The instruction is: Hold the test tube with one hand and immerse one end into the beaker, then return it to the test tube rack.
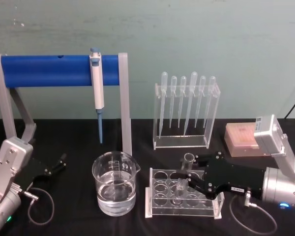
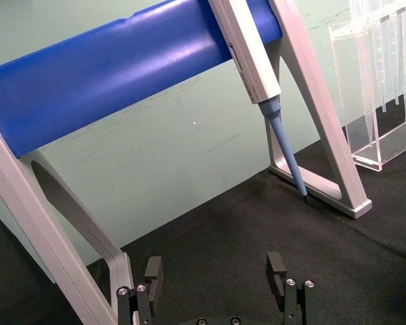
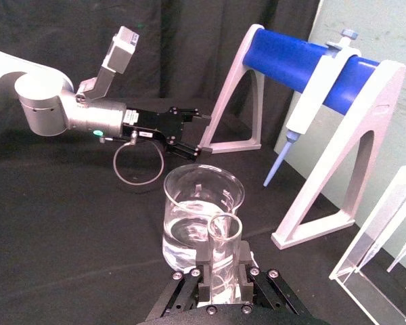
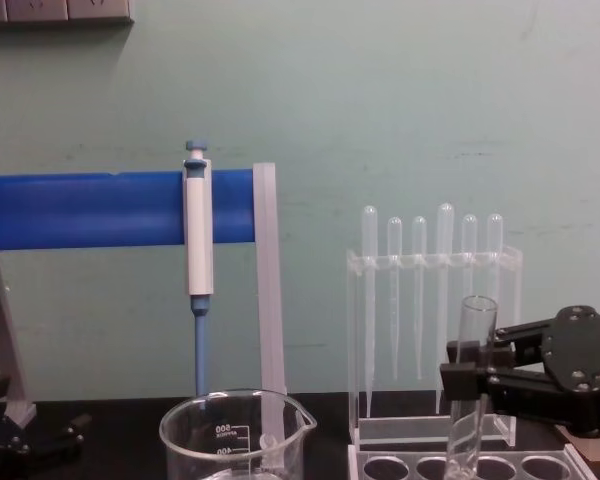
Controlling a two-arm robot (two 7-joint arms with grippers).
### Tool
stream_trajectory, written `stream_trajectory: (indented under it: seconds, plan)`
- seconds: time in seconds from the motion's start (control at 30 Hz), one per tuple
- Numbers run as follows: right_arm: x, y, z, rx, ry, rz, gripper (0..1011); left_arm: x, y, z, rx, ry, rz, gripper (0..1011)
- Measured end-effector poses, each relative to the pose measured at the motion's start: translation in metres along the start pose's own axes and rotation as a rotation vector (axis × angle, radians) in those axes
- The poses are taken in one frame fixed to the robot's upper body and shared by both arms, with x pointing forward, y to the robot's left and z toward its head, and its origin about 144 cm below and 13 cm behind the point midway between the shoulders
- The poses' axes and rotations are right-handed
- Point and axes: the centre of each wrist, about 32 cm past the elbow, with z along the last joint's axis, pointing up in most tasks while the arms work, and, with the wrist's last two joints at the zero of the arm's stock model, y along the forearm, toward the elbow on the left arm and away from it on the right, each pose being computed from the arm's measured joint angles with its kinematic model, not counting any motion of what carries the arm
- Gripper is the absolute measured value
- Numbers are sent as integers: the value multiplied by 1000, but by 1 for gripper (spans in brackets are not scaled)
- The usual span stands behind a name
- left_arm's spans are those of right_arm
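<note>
On a black table (image 1: 69,223), nearest the robot, stood a clear plastic test tube rack (image 1: 157,209) with round holes in its top plate. The right gripper (image 1: 184,183) reached in from the right, low over the rack, with its two black fingers closed on the test tube (image 1: 187,167) above the middle of its length. The tube leaned slightly, open rim uppermost. Its rounded lower end sat down in one of the rack's holes; it was unclear whether it touched the bottom.

Just left of the rack, apart from it, stood the beaker (image 1: 114,189), upright and about half full of clear liquid, with its spout towards the rack.

At the table's left edge, well apart from the beaker, the left gripper (image 1: 59,164) lay low over the cloth with its fingers (image 2: 153,271) spread wide and holding nothing.

Farther back on the left stood a grey stand (image 1: 125,98) with a thick blue crossbar. A blue-and-white pipettor (image 1: 97,88) hung from the bar, its tip pointing down behind the beaker.

Behind the test tube rack stood a clear pipette rack (image 1: 160,118) holding six thin plastic pipettes (image 1: 191,98), bulbs up. To its right lay a pinkish box (image 1: 240,139). A pale green wall (image 1: 187,39) closed the scene.
</note>
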Motion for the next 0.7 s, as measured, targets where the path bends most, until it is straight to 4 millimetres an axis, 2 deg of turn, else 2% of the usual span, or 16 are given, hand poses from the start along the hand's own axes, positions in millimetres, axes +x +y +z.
stream_trajectory:
  seconds: [0.7]
  plan:
    - [3, 4, -14, 19, 14, -11, 226, 0, 0, 0, 0, 0, 0, 1000]
